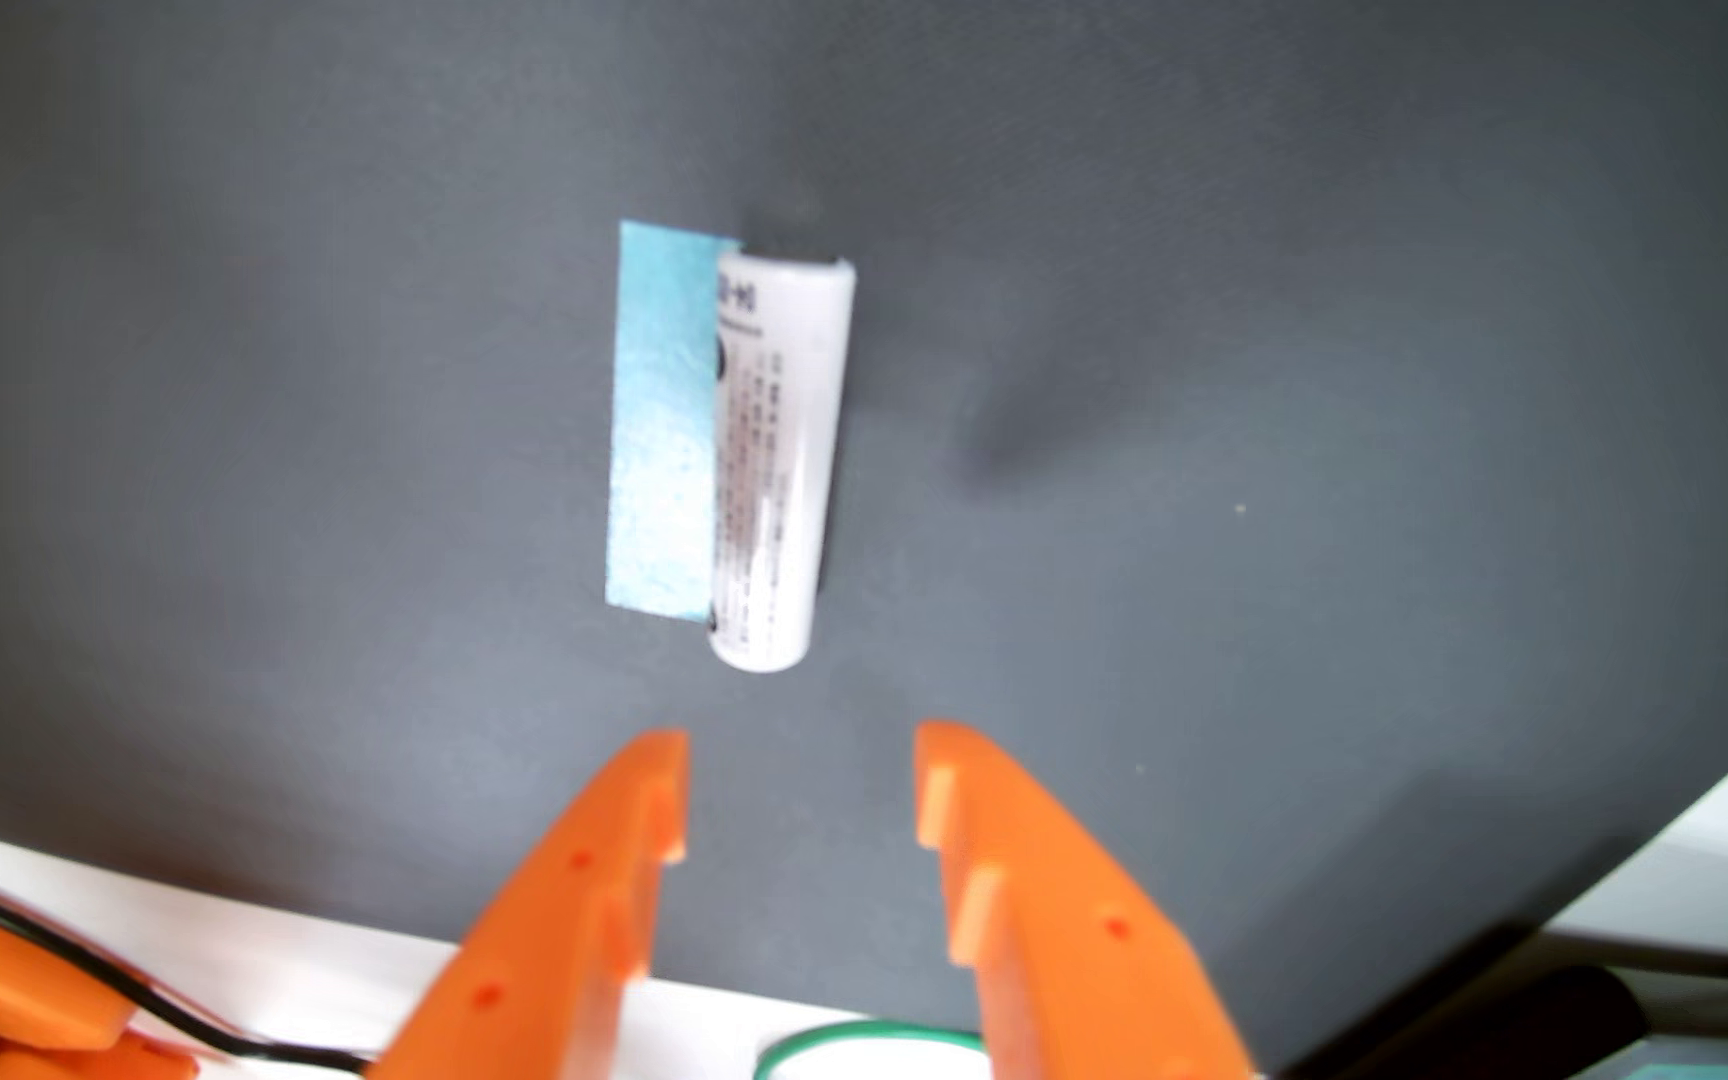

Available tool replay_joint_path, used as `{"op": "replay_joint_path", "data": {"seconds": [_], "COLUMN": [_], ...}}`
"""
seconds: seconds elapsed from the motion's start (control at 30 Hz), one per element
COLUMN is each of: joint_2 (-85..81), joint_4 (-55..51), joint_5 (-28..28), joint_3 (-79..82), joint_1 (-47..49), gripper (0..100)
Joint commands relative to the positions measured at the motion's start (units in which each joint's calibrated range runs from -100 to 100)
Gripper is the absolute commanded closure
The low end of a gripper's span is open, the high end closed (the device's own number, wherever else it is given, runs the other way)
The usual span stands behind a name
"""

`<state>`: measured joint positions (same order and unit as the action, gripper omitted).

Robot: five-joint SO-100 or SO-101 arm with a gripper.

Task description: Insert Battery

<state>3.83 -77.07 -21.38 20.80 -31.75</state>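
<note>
A white cylindrical battery (782,457) with dark printed text lies on a dark grey mat (320,415) in the wrist view, its long axis running up and down the picture. Its left side rests along a strip of light blue tape (662,415). My gripper (803,748) comes in from the bottom edge with two orange fingers (631,831) spread apart. It is open and holds nothing. The fingertips hover a short way below the battery's near end, apart from it. No battery holder or slot shows in this view.
The mat's near edge meets a white surface (216,935) at the bottom left. An orange arm part with a black cable (29,987) sits at the lower left corner. A green-rimmed round thing (870,1038) peeks between the fingers. Dark cables (1670,966) lie at the lower right.
</note>
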Motion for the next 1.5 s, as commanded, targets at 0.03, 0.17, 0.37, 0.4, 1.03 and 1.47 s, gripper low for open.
{"op": "replay_joint_path", "data": {"seconds": [0.03,0.17,0.37,0.4,1.03,1.47], "joint_2": [-0.12,-0.12,-0.12,-0.12,0.05,10.97], "joint_4": [0.27,0.36,2.98,2.9,6.45,6.2], "joint_5": [-0.2,-0.2,-0.2,-0.2,-0.09,0.16], "joint_3": [1.04,1.94,2.75,2.84,5.36,-1.66], "joint_1": [0.11,0.58,-0.36,-0.25,-0.01,-0.48], "gripper": [86,86,86,86,86,87]}}
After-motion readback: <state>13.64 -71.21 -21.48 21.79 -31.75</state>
